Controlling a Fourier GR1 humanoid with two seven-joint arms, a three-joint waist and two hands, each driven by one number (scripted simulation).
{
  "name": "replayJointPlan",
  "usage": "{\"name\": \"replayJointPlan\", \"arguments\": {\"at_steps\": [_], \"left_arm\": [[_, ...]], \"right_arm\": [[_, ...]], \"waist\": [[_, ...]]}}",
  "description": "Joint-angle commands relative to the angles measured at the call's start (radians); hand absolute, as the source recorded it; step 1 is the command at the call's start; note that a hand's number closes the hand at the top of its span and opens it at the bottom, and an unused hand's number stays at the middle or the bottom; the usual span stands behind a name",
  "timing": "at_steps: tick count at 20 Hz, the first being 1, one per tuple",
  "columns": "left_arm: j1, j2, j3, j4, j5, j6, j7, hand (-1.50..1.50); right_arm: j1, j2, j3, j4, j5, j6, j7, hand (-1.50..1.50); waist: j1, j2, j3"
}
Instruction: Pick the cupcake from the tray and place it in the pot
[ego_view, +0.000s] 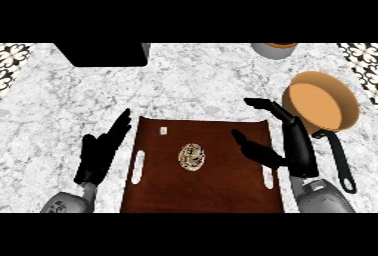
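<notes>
A small cupcake (193, 156) with a pale swirled top sits near the middle of a dark brown tray (221, 190). An orange pot (321, 102) with a black handle stands on the counter at the right. My right hand (291, 145) hovers over the tray's right edge, open, thumb pointing toward the cupcake and fingers stretched up and to the left. The hand is apart from the cupcake. My left hand (100, 152) rests open just left of the tray, fingers up.
A black box-like object (103, 54) stands at the back left. A grey bowl (275, 50) with an orange inside shows at the back edge. The counter (199, 85) is white marble. A small white tag (163, 131) lies on the tray's upper left.
</notes>
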Motion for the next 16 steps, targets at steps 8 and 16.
{"name": "replayJointPlan", "arguments": {"at_steps": [8,16], "left_arm": [[0.026,0.001,0.013,0.057,0.022,-0.076,-0.037,0.00],[0.029,0.025,0.054,0.114,0.051,-0.168,-0.097,0.00]], "right_arm": [[0.147,0.291,0.319,-0.123,0.556,-0.244,0.306,-1.50],[-0.062,0.296,0.308,-0.236,0.555,-0.022,0.850,-1.50]], "waist": [[0.006,-0.003,0.003],[0.024,0.003,0.005]]}}
